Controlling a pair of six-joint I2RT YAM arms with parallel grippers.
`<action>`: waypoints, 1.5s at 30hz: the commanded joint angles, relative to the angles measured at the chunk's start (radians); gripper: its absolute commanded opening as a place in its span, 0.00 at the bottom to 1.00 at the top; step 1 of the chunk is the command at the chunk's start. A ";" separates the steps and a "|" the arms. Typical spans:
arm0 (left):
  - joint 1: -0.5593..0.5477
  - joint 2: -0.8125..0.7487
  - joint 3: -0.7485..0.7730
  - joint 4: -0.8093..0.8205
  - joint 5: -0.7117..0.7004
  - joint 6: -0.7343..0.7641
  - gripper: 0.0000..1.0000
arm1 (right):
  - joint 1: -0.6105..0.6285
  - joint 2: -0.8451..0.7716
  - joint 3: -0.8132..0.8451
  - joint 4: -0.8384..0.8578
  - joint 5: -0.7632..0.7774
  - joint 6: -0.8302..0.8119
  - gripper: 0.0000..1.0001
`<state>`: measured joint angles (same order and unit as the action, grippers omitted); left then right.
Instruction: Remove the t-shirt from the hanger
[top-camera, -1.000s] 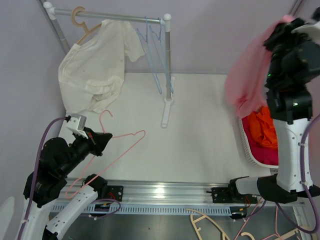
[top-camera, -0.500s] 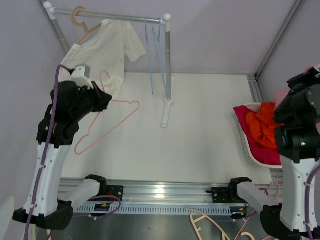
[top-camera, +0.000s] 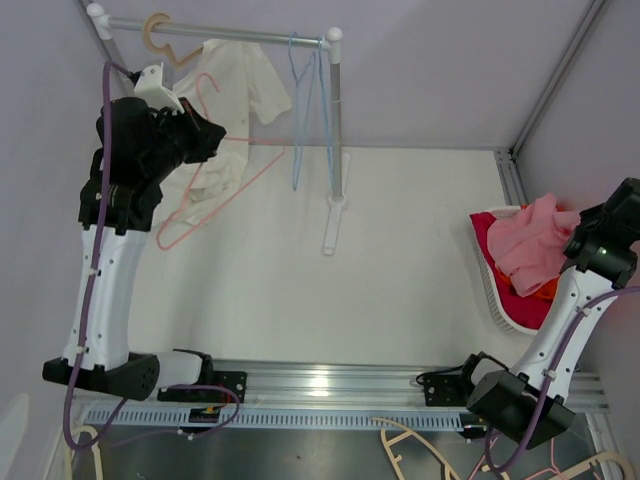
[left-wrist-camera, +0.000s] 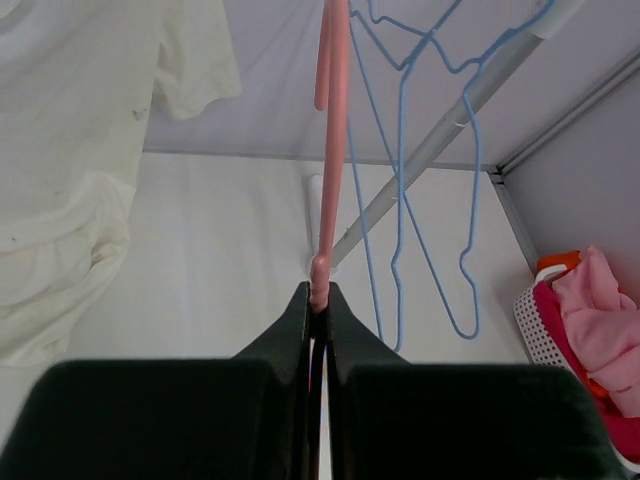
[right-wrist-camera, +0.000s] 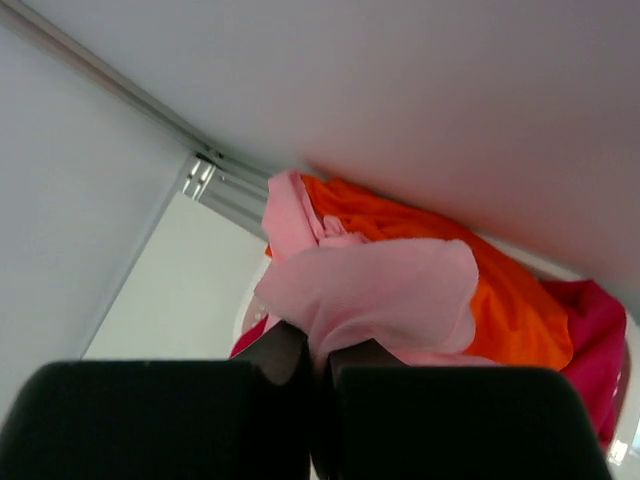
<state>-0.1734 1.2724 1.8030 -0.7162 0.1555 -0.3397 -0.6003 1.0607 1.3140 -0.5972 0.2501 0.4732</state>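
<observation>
a white tabletop (top-camera: 400, 260) sits between pale lilac walls (top-camera: 430, 70), with a white clothes rail (top-camera: 335, 120) at the back carrying a cream t-shirt (left-wrist-camera: 70, 150) and thin blue wire hangers (left-wrist-camera: 402, 150). the left arm stands tall, its tool (left-wrist-camera: 318, 297) clamped on the bare pink wire hanger (left-wrist-camera: 328, 150), raised near the rail. the right arm leans over the white perforated basket (top-camera: 490, 285), its tool (right-wrist-camera: 318, 352) pinching the pink t-shirt (right-wrist-camera: 380, 290), which lies atop orange and magenta clothes (right-wrist-camera: 500, 300) there.
</observation>
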 joint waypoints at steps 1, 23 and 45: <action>0.041 0.054 0.081 0.026 0.019 -0.018 0.01 | -0.013 -0.042 -0.067 0.046 -0.094 0.086 0.00; 0.098 0.232 0.180 0.254 0.064 0.024 0.01 | 0.000 0.035 -0.184 0.071 0.009 0.180 0.52; -0.138 0.496 0.355 0.531 -0.151 0.369 0.01 | 0.051 -0.062 -0.124 0.027 0.041 0.169 0.99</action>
<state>-0.2802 1.7512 2.1208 -0.3035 0.0807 -0.0761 -0.5537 1.0092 1.1599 -0.5900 0.3038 0.6502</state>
